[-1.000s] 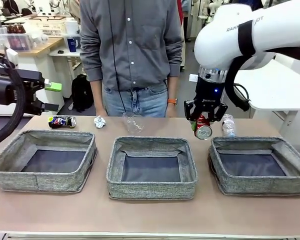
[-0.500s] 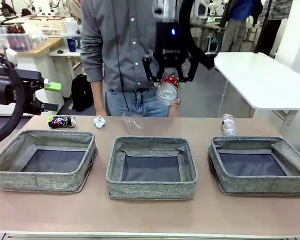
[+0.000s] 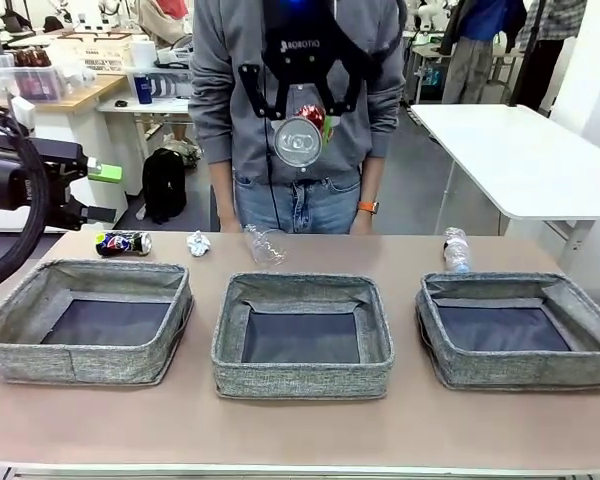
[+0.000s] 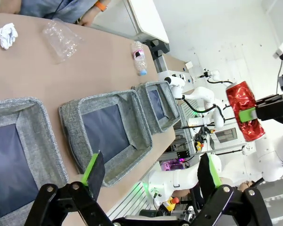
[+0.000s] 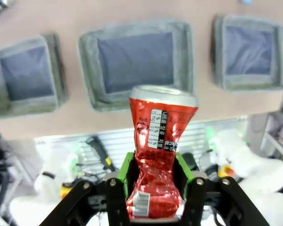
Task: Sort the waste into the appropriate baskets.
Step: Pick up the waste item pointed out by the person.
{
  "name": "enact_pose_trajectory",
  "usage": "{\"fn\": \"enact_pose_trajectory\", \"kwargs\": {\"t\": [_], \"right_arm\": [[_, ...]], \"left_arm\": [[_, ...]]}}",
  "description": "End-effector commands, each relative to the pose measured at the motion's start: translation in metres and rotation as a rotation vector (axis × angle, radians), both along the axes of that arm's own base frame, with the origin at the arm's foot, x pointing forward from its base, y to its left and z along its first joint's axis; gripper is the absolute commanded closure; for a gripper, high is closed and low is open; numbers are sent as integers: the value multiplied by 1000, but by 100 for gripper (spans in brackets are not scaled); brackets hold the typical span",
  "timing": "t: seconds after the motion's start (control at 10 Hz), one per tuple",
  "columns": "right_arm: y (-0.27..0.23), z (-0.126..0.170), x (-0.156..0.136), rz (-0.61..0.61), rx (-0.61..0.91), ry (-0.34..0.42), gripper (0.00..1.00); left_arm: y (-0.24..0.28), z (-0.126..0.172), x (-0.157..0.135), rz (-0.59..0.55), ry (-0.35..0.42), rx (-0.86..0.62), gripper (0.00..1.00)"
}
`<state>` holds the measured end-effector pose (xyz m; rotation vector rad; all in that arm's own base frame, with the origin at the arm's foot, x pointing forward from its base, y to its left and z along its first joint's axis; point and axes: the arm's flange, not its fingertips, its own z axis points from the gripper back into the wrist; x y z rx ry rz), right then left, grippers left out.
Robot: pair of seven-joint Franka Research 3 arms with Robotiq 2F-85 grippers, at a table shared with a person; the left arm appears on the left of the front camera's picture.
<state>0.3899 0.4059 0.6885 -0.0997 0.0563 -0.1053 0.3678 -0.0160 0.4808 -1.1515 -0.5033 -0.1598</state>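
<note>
the right gripper (image 3: 300, 120) is clamped on the crushed red can (image 3: 298, 141), its green pads pinching the dented waist. the can hangs high above the table (image 3: 300, 435), its round end facing the near side, with the person (image 3: 220, 100) behind it. down below sit three grey baskets in a row: left (image 3: 10, 335), middle (image 3: 300, 382) and right (image 3: 520, 378). behind them on the tabletop lie the dark can (image 3: 123, 243), paper ball (image 3: 199, 243), plastic cup (image 3: 266, 245) and water bottle (image 3: 457, 250). the left gripper (image 3: 102, 192) hovers off to the left side, fingers spread wide, holding nothing.
</note>
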Motion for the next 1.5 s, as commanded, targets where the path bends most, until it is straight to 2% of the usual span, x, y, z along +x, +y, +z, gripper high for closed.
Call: {"fn": "enact_pose_trajectory", "kwargs": {"t": [0.0, 0.5, 0.6, 0.7, 0.8, 1.4], "right_arm": [[14, 29, 4, -24, -54, -44, 60], [-4, 78, -10, -28, -24, -141, 60], [-5, 78, -9, -38, -12, -139, 60], [-1, 67, -3, -24, -31, -82, 60], [-16, 66, -16, -13, 1, -119, 60], [-16, 66, -16, -13, 1, -119, 60]], "left_arm": [[-2, -1, 1, -4, -29, -18, 0], [-2, -1, 1, -4, -29, -18, 0], [-2, -1, 1, -4, -29, -18, 0], [-2, -1, 1, -4, -29, -18, 0], [-2, -1, 1, -4, -29, -18, 0], [-2, -1, 1, -4, -29, -18, 0]]}}
